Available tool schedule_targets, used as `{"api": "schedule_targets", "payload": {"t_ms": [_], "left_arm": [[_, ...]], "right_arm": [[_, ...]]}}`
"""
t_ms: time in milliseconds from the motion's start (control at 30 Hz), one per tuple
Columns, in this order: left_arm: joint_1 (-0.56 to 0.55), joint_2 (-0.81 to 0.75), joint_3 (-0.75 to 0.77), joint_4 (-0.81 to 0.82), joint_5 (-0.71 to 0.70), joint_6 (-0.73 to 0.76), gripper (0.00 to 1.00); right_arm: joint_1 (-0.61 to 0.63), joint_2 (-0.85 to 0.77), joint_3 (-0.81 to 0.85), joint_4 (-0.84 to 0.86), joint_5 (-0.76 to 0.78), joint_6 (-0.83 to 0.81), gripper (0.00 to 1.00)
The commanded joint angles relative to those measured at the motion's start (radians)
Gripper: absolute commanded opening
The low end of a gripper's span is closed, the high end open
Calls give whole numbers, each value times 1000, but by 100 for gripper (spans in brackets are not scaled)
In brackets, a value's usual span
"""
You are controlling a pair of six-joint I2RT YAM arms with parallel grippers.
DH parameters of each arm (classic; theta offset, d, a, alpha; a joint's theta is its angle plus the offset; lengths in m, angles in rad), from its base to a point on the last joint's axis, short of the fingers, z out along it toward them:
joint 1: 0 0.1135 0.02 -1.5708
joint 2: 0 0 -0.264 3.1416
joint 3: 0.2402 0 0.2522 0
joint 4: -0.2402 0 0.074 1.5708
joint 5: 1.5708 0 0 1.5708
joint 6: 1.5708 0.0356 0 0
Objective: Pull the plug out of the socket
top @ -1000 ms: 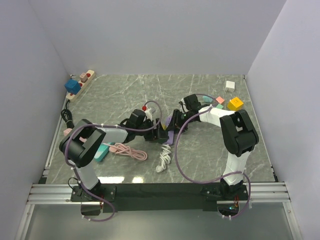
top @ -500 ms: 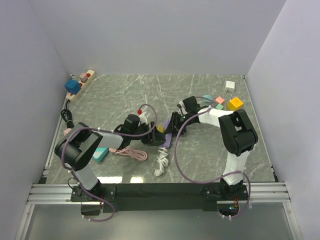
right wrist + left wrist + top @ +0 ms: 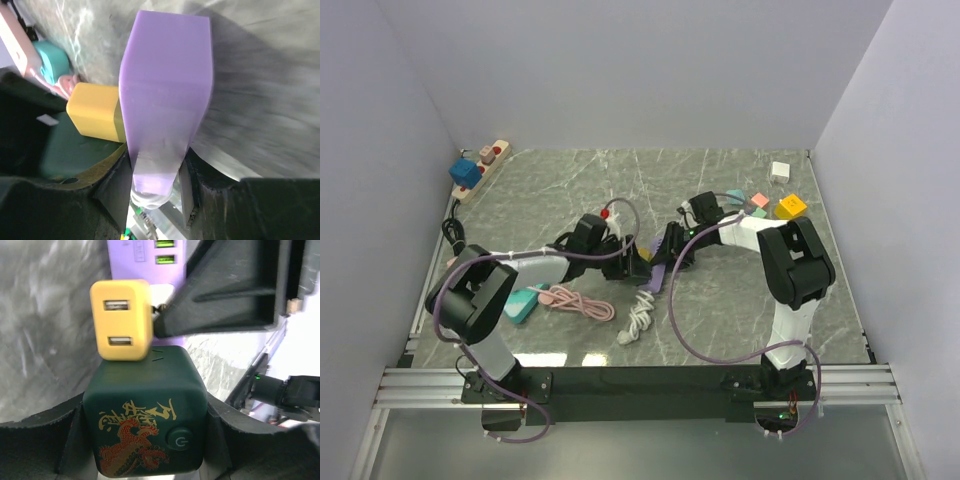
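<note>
My left gripper (image 3: 145, 432) is shut on a dark green cube plug (image 3: 145, 385) with a gold and red dragon print and a power button. Just beyond it a yellow USB adapter (image 3: 121, 320) sits against the purple socket strip (image 3: 145, 257). My right gripper (image 3: 156, 175) is shut on the end of that purple strip (image 3: 167, 75). The yellow adapter (image 3: 95, 111) and the green plug (image 3: 70, 150) sit at the strip's left side. I cannot tell whether the green plug is still seated. In the top view both grippers meet mid-table, left (image 3: 628, 256) and right (image 3: 670, 250).
A white coiled cable (image 3: 638, 320) trails from the purple strip (image 3: 658, 277). A pink cable (image 3: 575, 300) and a teal object (image 3: 523, 305) lie left. A beige power strip (image 3: 480, 168) with a blue cube sits back left. Coloured blocks (image 3: 790, 207) are back right.
My left wrist has shifted a little back and left with the green plug. The white cable has slid slightly toward the near left. The right arm has barely moved.
</note>
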Motion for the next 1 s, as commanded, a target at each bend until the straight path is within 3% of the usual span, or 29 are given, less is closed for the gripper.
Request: {"api": "schedule_targets", "payload": {"t_ms": [0, 133, 367, 500, 700, 967], "left_arm": [[-1, -91, 157, -341, -138, 167, 0], [20, -120, 182, -398, -143, 195, 0], [128, -203, 22, -231, -45, 129, 0], [169, -166, 86, -229, -62, 127, 0], [183, 100, 410, -236, -40, 106, 0], [145, 642, 992, -214, 103, -76, 0]], "right_arm": [[-70, 7, -27, -73, 329, -170, 0], [-70, 1, -33, -76, 328, -167, 0], [-70, -43, -76, -50, 271, -152, 0], [-68, -140, -145, -53, 240, -130, 0], [-66, -348, -306, -102, 325, -45, 0], [-66, -632, -408, -151, 391, 95, 0]]}}
